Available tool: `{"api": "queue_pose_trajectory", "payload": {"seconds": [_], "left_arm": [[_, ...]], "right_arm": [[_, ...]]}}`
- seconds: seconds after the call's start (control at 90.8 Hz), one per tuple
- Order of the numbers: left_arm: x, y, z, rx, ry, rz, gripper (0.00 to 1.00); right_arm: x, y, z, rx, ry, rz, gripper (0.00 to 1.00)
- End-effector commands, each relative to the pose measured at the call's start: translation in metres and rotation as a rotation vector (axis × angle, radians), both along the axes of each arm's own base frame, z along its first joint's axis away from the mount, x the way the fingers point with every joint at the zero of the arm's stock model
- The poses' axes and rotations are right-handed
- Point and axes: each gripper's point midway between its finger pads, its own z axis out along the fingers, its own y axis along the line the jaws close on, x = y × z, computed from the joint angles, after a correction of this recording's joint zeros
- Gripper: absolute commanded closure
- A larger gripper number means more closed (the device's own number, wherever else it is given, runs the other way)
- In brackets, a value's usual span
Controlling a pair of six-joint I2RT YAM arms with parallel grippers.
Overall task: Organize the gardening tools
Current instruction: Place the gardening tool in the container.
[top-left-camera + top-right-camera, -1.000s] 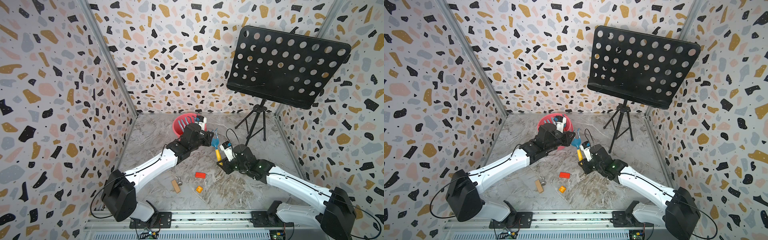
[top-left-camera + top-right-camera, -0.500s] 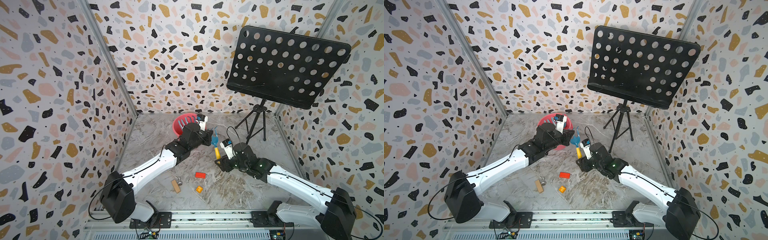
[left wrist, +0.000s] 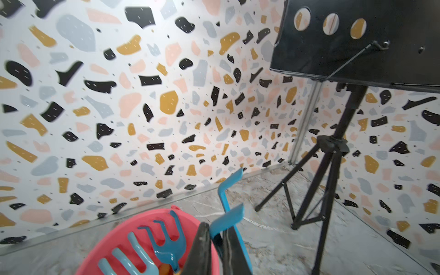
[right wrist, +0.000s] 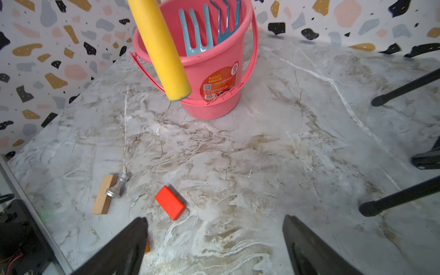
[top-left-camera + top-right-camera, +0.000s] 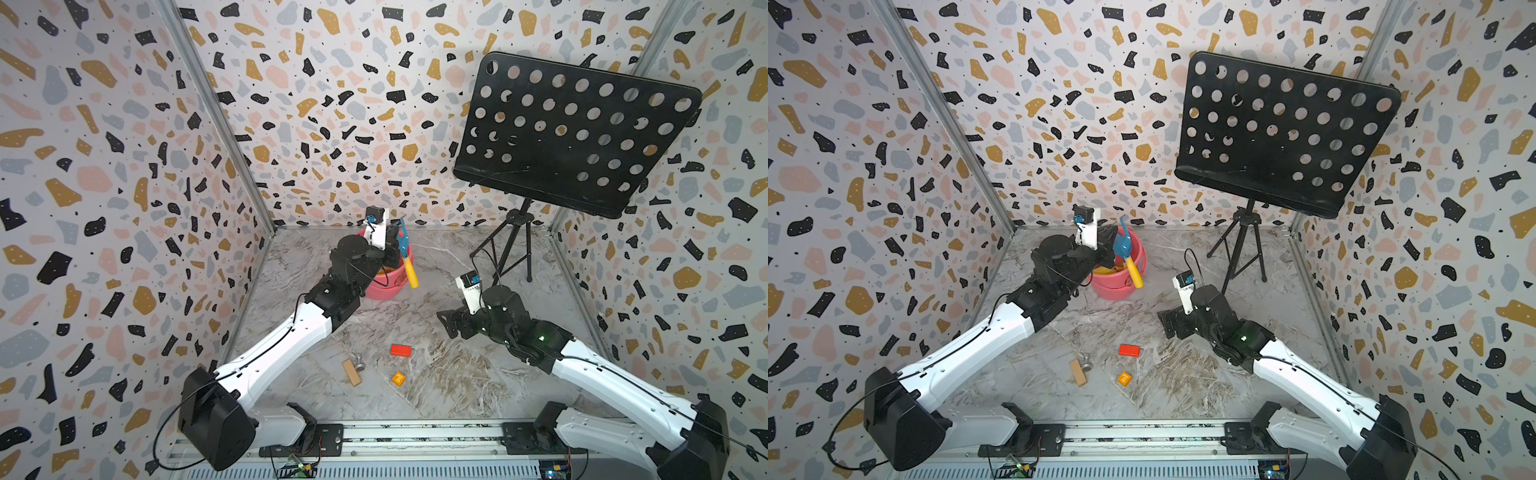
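The black music stand [image 5: 573, 133] fills the floor's 2 o'clock in both top views. The pink bucket [image 5: 1121, 286] sits at 11 o'clock. My left gripper [image 3: 216, 240] is above its rim, fingers pinching a blue rake [image 5: 402, 245] by the head. Both top views and my left wrist view show that pinch. My right wrist view catches just the yellow handle, tilted outside the bucket's wall.

Both wrist views show a light-blue fork [image 4: 197, 31] and a second rake [image 4: 226, 21] standing inside; from above I cannot make them out.

My right gripper [image 4: 214, 217] is spread wide and empty, at 4 o'clock of the bucket.

At its 6 o'clock lie a wooden block [image 4: 102, 194], a red block [image 4: 170, 202], a metal knob [image 4: 116, 187] touching the wood, and an orange block [image 5: 398, 378], the last plain only from above.
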Motion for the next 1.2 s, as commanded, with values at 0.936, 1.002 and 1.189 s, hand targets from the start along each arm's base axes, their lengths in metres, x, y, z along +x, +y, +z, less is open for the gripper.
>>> {"api": "queue_pose_trajectory", "payload": {"seconds": [0.936, 1.002, 1.189], "left_arm": [[0.096, 0.058, -0.071, 0.14, -0.075, 0.219, 1.0], [0.096, 0.057, -0.082, 0.141, -0.055, 0.213, 1.0], [0.1, 0.054, -0.111, 0.159, -0.011, 0.203, 0.97]], "right_arm": [[0.001, -0.099, 0.023, -0.147, -0.289, -0.327, 0.0], [0.0, -0.109, 0.019, -0.185, -0.276, -0.37, 0.0], [-0.003, -0.128, 0.018, -0.259, -0.254, -0.428, 0.0]]}}
